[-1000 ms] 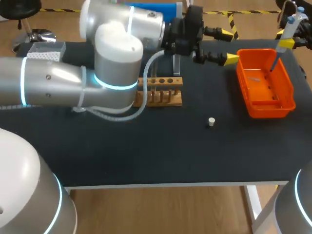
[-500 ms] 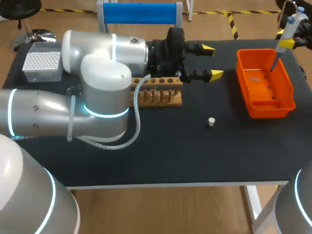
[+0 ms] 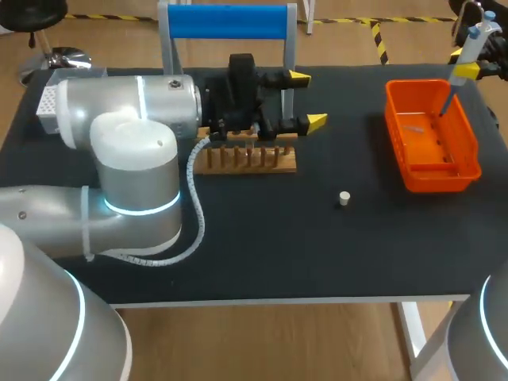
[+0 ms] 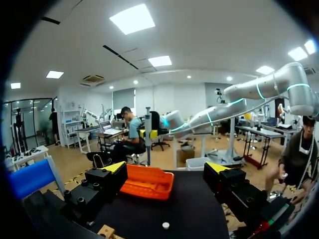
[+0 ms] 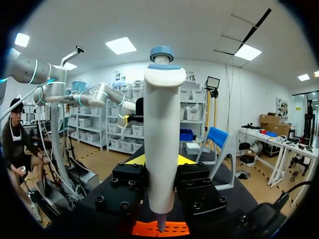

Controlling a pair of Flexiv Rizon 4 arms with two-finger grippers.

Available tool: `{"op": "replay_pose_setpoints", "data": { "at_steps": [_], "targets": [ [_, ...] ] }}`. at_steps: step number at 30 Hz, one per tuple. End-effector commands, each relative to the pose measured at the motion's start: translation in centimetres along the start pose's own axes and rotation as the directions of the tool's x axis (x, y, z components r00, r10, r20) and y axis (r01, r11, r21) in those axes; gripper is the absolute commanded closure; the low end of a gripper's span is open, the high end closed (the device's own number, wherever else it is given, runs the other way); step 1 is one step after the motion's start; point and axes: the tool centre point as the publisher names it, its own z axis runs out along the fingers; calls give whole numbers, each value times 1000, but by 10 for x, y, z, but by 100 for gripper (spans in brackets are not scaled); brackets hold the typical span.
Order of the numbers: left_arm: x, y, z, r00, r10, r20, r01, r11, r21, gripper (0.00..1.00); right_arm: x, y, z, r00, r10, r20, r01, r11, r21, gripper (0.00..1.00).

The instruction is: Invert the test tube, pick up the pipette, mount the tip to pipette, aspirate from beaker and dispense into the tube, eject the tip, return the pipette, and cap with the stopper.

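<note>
The left arm has drawn back to the left. Its open, empty end effector (image 3: 306,99) now hangs above the brown wooden rack (image 3: 246,161). The right end effector (image 5: 160,162) has not moved and grips the white pipette (image 5: 162,129) over the orange plastic tray (image 3: 444,178) at the far right. I judge that tip ejection is next. I count 1 rack, 1 tray, 1 pipette and 1 small white stopper (image 3: 344,198).

The rack (image 3: 262,161) stands left of centre on the table (image 3: 317,254), the stopper (image 3: 344,198) before it to the right, the bin (image 3: 444,178) farther right.
</note>
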Motion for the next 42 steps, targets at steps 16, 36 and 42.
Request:
{"op": "replay_pose_setpoints", "data": {
  "at_steps": [16, 36, 42],
  "targets": [
    [-1, 0, -4, 999, -7, 40, 8, 1000, -21, 0, 0, 1, 0, 1000, 0, -1, 0, 1000, 3, 100],
    [-5, -1, -7, 999, 7, 34, -6, 1000, -21, 0, 0, 1, 0, 1000, 0, -1, 0, 1000, 3, 100],
    [-8, -1, -17, 1000, 24, 11, -24, 1000, -11, 0, 0, 1, 0, 1000, 0, -1, 0, 1000, 3, 100]
  ]
}}
